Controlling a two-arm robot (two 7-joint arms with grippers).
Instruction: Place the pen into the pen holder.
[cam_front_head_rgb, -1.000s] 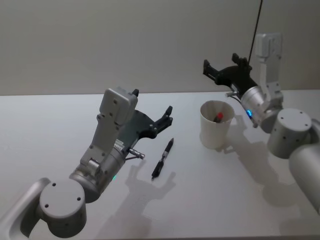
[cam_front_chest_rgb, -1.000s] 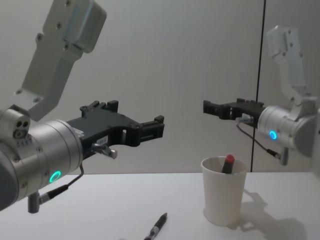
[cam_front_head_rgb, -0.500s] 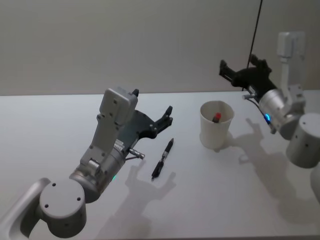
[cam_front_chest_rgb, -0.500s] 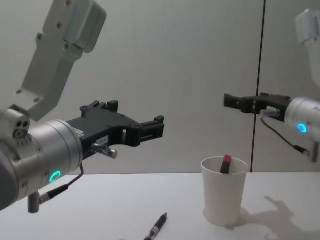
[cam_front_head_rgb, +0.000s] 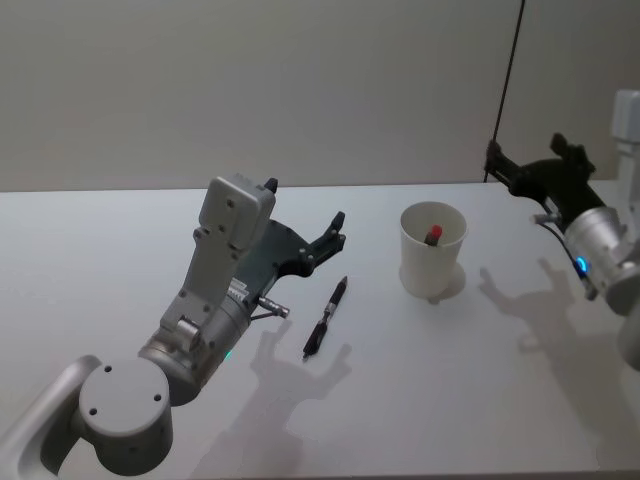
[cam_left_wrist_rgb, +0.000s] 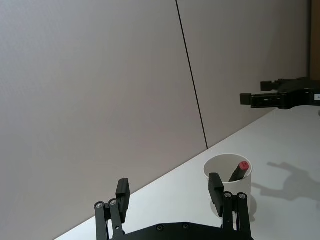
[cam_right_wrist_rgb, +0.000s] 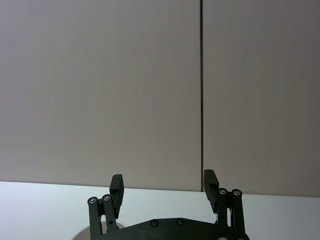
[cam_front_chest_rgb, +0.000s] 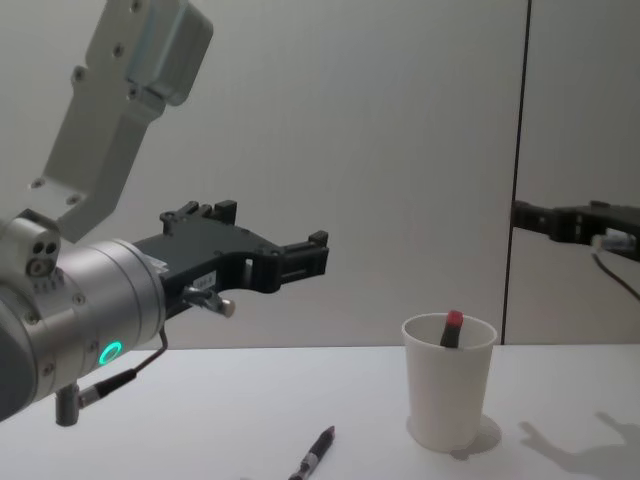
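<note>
**Head view.** A slim black pen lies flat on the matt white table, just below centre. It is apart from the white paper cup to its right. The cup is tapered, thin-walled and rolled at the rim, and a red-capped pen leans inside it. The left gripper hovers above the lying pen, its hard black fingers spread and empty. The right gripper hangs at the upper right edge, well apart from the cup, its fingers also spread wide.

**Judged step:** one pen is stowed and the second awaits pickup. The next move calls for the left gripper to descend, straddle the narrow barrel crosswise and pinch it. The light cup may tip if nudged.
</note>
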